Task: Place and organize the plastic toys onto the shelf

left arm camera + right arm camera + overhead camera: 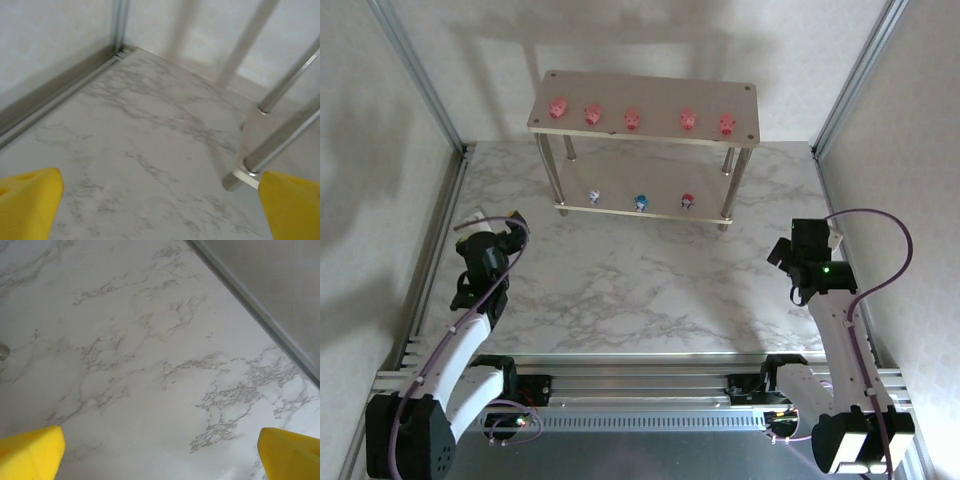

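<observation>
Plastic toys all sit on the shelf at 12 o'clock — pink pigs above, mixed-colour ones below. Left gripper, 8 o'clock, and right gripper, 4 o'clock, gape wide and empty — a stray reach could topple the figurines.

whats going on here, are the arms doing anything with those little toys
Nothing is being handled at this moment. Both arms sit short of the shelf, and the left gripper and right gripper are open and empty over the bare marble table. Five pink pigs stand in a row on the top board, and three figurines of mixed colours in a row on the lower board. The sorting looks done.
</observation>
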